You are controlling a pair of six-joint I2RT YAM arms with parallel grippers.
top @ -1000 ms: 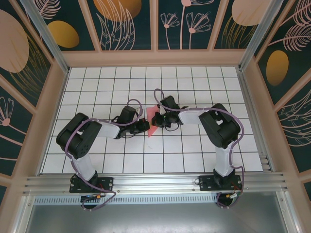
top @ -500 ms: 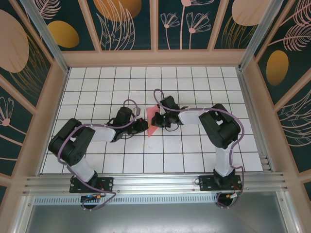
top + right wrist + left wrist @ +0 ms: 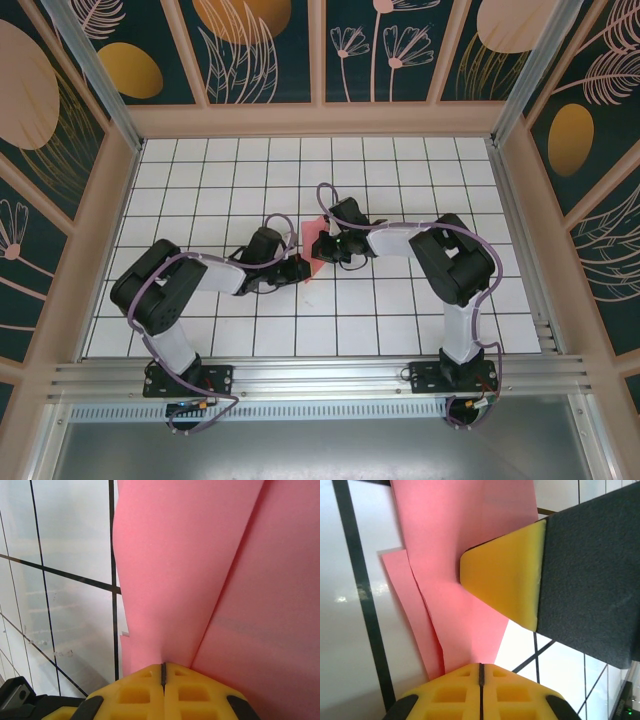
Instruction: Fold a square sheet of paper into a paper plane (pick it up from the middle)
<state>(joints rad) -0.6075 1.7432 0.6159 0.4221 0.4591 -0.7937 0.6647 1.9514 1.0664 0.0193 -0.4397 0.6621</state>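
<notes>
The salmon-pink sheet of paper (image 3: 313, 225) is folded into long overlapping flaps and hangs between both grippers at the table's middle. My left gripper (image 3: 300, 268) is shut on its lower end. In the left wrist view its yellow fingertips (image 3: 480, 666) pinch the paper (image 3: 455, 555) where the flaps narrow. My right gripper (image 3: 318, 246) is shut on the paper from the opposite side. Its yellow pad (image 3: 505, 580) lies flat against the sheet. In the right wrist view the shut jaws (image 3: 163, 666) pinch the paper (image 3: 200, 560) at a crease.
The white gridded table (image 3: 400, 160) spreads around both arms. Patterned walls (image 3: 260, 50) enclose it at the back and sides. A metal rail (image 3: 320, 380) runs along the near edge by the arm bases.
The left arm swung its elbow out to the left and back. Its gripper has shifted slightly right and nearer, along the paper's lower end. The right arm has held still.
</notes>
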